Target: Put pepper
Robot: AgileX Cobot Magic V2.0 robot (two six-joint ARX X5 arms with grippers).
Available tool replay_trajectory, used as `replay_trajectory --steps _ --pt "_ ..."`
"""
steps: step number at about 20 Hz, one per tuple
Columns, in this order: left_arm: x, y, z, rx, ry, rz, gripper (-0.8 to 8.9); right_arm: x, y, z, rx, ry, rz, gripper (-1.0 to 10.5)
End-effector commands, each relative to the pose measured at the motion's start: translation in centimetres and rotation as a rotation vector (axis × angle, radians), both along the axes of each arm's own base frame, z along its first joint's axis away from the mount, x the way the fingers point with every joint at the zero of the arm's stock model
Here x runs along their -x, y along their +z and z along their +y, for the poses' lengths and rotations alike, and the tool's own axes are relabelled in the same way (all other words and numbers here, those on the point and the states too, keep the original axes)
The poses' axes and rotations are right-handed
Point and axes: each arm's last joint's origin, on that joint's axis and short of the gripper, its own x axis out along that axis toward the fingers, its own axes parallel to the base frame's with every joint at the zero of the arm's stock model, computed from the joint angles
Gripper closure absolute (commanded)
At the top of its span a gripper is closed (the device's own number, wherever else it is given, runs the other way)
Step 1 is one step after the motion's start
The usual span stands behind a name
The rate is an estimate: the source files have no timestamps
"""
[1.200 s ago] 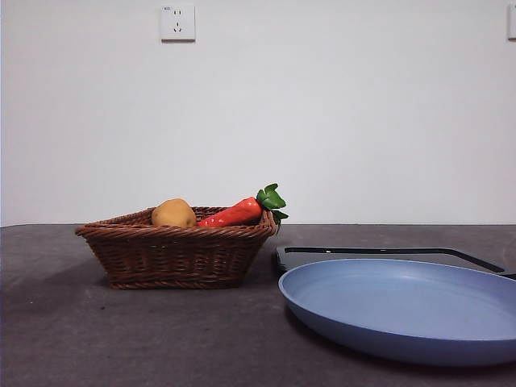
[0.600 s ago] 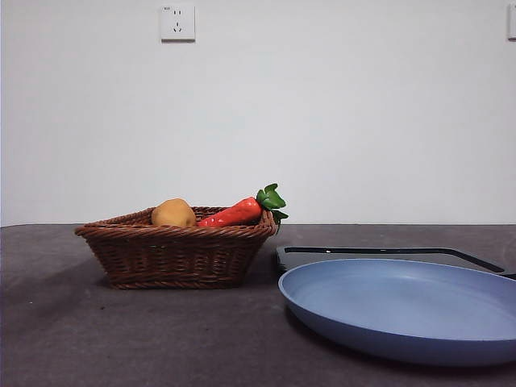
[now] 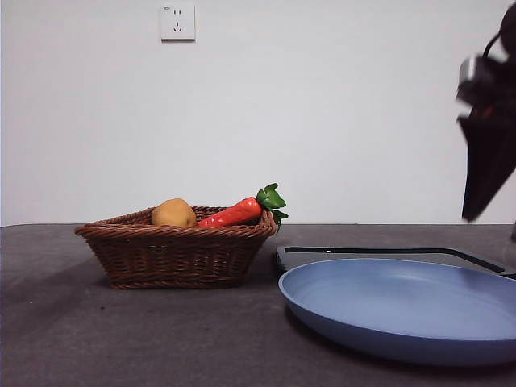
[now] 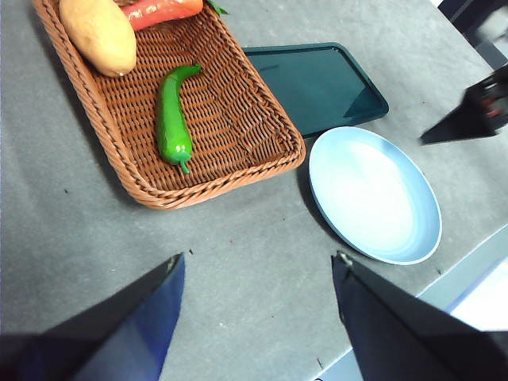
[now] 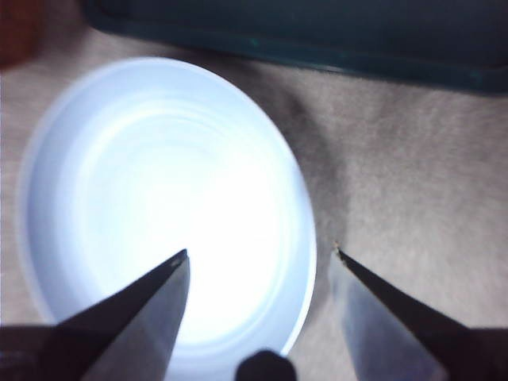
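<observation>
My right gripper [image 3: 488, 137] has just entered above the plate [image 3: 403, 310] — jaws apart, empty; the pepper [image 4: 173, 119] lies ungrasped in the basket [image 4: 262, 163] — left gripper [image 4: 255, 270] waits, spread and empty.

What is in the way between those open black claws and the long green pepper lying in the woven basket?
Nothing visible. The glossy green pepper lies uncovered on the brown wicker basket floor, apart from the tan potato. The left gripper hangs above; the right gripper is over the blue plate.
</observation>
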Motion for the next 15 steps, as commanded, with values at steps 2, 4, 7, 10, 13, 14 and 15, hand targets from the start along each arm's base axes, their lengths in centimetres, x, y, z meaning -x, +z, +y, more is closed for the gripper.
replay_trajectory --steps 2,4,7,10,13,14,15 --pt "0.0 0.6 0.0 -0.003 -0.011 -0.036 4.87 -1.6 -2.0 0.1 0.057 -0.001 0.033 6.5" --pt "0.0 0.6 0.0 -0.003 -0.011 -0.037 4.87 -2.0 -3.0 0.1 0.088 0.007 0.056 6.5" --pt "0.0 0.7 0.0 -0.004 -0.010 -0.037 4.87 -2.4 -4.1 0.2 0.090 0.020 0.092 6.8" --pt "0.0 0.7 0.0 -0.005 -0.009 -0.038 4.87 -2.5 -4.8 0.6 0.090 0.036 0.118 7.3" --pt "-0.1 0.7 0.0 0.008 0.000 -0.032 4.87 -2.5 -4.9 0.9 0.092 0.046 0.122 8.5" --pt "-0.1 0.7 0.0 0.007 0.001 -0.034 4.87 -2.5 -4.9 0.9 0.092 0.045 0.123 8.9" --pt "-0.1 0.7 0.0 0.007 0.001 -0.034 4.87 -2.4 -4.9 0.9 0.092 0.045 0.124 9.4"
